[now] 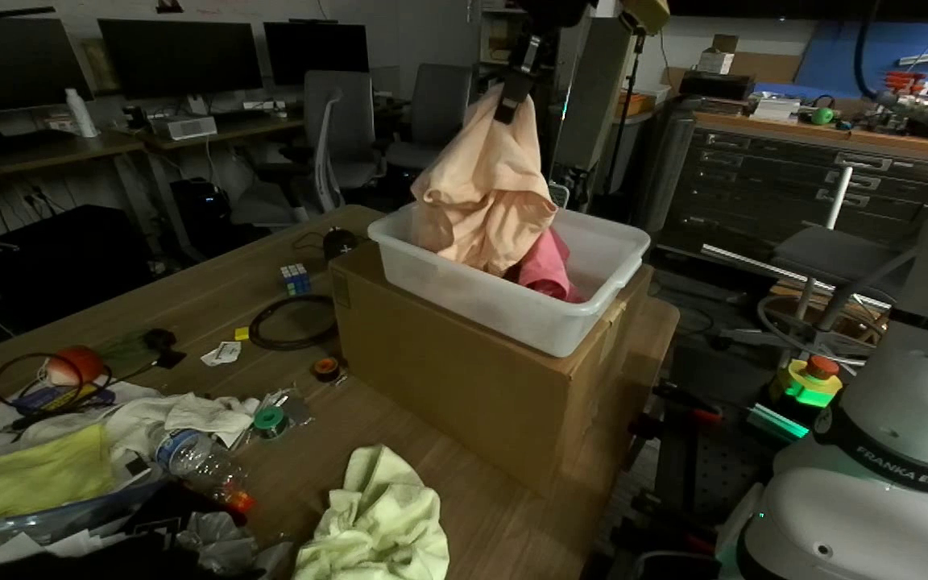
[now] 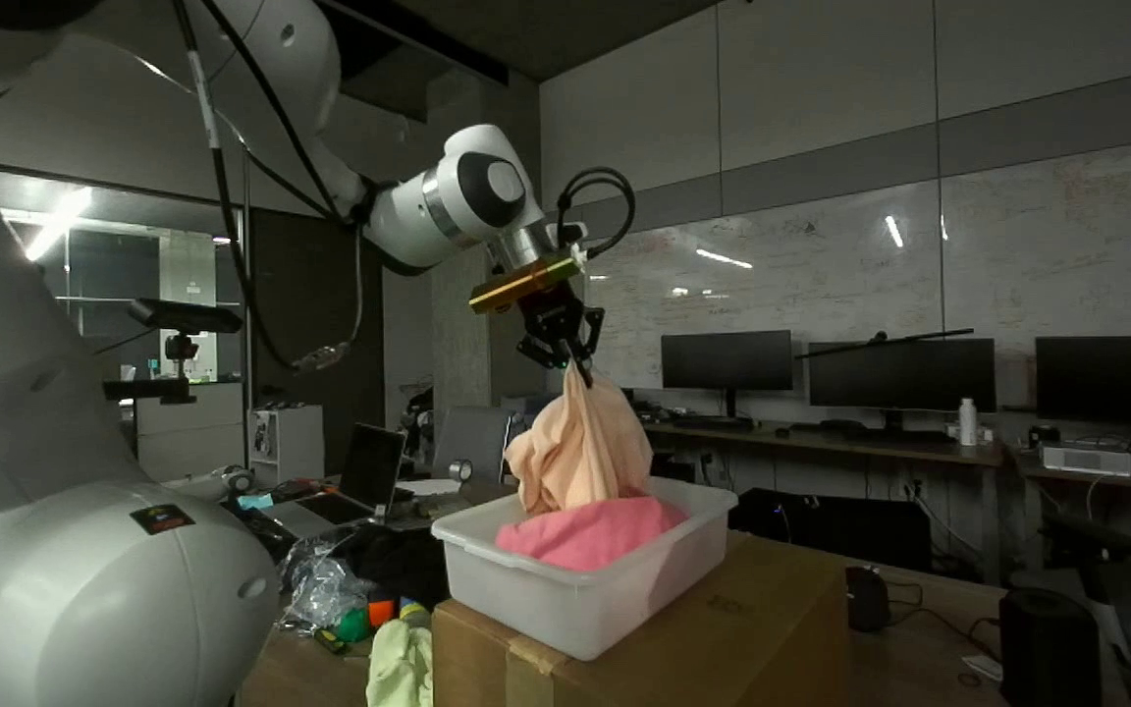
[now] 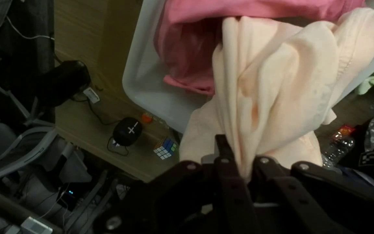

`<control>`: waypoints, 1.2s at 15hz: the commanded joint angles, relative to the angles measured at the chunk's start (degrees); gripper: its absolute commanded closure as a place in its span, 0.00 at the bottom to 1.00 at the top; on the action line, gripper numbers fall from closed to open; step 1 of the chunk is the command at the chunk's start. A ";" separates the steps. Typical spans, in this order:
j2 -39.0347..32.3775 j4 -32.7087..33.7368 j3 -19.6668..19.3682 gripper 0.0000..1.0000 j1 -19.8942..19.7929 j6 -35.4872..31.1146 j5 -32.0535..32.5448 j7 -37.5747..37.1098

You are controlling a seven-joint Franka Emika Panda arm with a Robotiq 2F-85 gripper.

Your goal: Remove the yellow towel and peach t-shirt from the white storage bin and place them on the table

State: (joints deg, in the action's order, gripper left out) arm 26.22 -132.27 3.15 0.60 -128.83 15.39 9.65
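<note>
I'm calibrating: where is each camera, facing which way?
An exterior view: raised above the table, angled down at the white bin; arm at right, gripper at top.
An exterior view: beside the arm, facing the white bin, monitors beyond; arm at left, gripper central.
Wrist view: wrist-mounted, looking down past the gripper at the white bin.
Both exterior views show the gripped peach t-shirt.

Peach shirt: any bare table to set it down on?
In an exterior view, bare table shows between the yellow-green towel and the cardboard box; another patch lies between the Rubik's cube, the white paper and the table's edge. Crowded: around the plastic bottle, beside white cloth.
</note>
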 commanded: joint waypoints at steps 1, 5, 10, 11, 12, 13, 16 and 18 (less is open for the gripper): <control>3.94 -0.48 1.69 0.91 0.80 -1.05 1.83 -1.77; 2.62 1.61 5.37 0.91 2.65 -0.22 3.46 -1.06; -3.55 6.15 11.97 0.91 8.11 1.30 5.55 0.99; -5.08 7.35 13.05 0.90 9.17 1.47 5.96 1.46; -6.76 8.41 14.11 0.91 10.09 1.34 6.63 2.03; -8.11 9.69 14.79 0.91 11.03 1.61 6.85 2.99; -11.31 13.12 15.35 0.92 13.61 2.02 6.12 6.97; -13.49 15.44 15.46 0.91 14.84 2.56 5.70 9.52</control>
State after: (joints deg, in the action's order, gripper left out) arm 16.48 -122.31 18.97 13.78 -128.27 20.92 14.83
